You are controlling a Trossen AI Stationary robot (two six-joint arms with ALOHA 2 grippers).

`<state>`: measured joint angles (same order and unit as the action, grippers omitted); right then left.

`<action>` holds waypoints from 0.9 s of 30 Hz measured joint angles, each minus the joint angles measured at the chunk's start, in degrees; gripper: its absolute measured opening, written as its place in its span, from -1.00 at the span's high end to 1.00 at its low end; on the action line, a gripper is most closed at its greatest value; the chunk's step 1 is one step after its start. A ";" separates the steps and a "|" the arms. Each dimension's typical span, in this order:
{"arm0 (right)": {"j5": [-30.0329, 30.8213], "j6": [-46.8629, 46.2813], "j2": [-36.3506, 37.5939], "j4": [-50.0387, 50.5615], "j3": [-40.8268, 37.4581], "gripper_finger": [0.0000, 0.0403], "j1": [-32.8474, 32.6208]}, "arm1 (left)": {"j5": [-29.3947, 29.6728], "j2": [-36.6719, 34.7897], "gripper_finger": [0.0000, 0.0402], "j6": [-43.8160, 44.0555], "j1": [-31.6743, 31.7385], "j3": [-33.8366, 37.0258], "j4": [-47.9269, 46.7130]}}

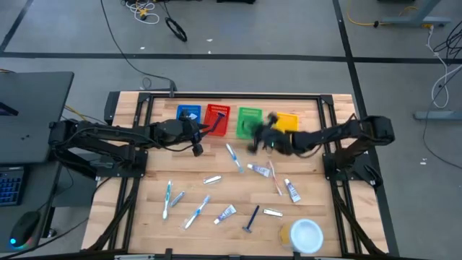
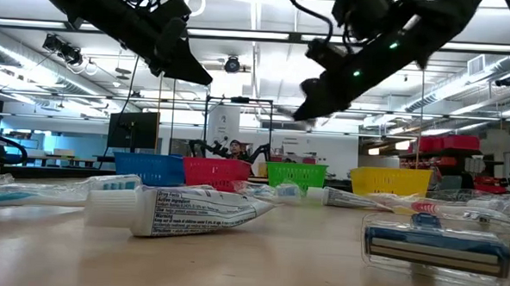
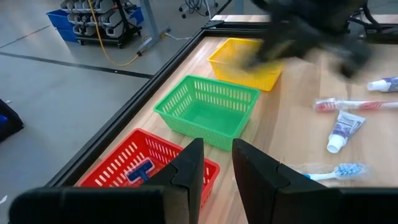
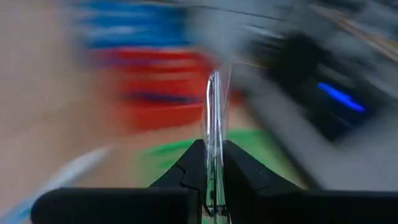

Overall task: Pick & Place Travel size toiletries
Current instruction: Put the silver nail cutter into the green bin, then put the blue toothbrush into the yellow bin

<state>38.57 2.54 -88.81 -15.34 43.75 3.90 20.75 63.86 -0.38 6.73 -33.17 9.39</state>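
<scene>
Count on tabletop, high view: four baskets in a row at the far edge, namely blue basket, red basket, green basket and yellow basket. One round white-and-yellow container near the front right corner.

Loose toiletries: four toothbrushes, three tubes, two small packets, one dark razor. One further small piece beside the leftmost toothbrush, too small to tell.

Right gripper: above the tabletop, over the green basket. Jaws closed on a thin pale item, seen edge-on in the right wrist view only; hidden in the high view.

Left gripper: above the tabletop by the red basket. Jaws narrowly apart, nothing between them.

Left wrist and high views: one blue razor lying inside the red basket.

Low view only: printing on the nearest tube.
</scene>
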 joint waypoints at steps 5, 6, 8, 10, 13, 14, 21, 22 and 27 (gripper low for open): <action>-6.09 -16.31 -1.17 -0.54 0.02 0.78 10.42 | -0.02 0.00 0.53 -0.02 -0.01 0.00 0.14; -10.93 -18.11 -1.77 -0.37 0.00 0.78 12.35 | -0.01 0.00 0.53 -0.01 0.02 0.00 0.29; -17.28 -19.43 -3.43 -1.29 0.00 0.78 15.09 | 0.01 0.00 0.53 0.00 0.00 0.00 0.42; -19.20 -19.15 -4.73 -1.37 0.00 0.78 16.59 | 0.01 0.00 0.53 -0.02 0.00 0.00 0.39; -21.25 -15.73 -6.63 -1.75 0.00 0.77 17.43 | -0.01 0.00 0.53 -0.02 0.00 0.00 0.39; -22.35 -15.40 -7.27 -2.16 0.00 0.77 17.52 | 0.03 0.00 0.53 -0.21 0.01 0.00 0.39; -24.93 -11.58 -9.95 -4.10 0.00 0.61 17.62 | 0.01 0.00 0.53 -1.99 -0.01 0.00 0.38; -24.26 -11.51 -10.05 -4.19 0.00 0.57 17.60 | 0.01 0.00 0.53 -1.99 0.02 0.00 0.35; -23.59 -11.67 -10.08 -4.17 0.00 0.43 18.46 | 0.05 0.00 0.53 -3.09 0.01 0.00 0.37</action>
<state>14.98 -9.13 -98.89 -19.51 43.75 22.36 20.79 63.86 -3.47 6.74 -33.17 9.76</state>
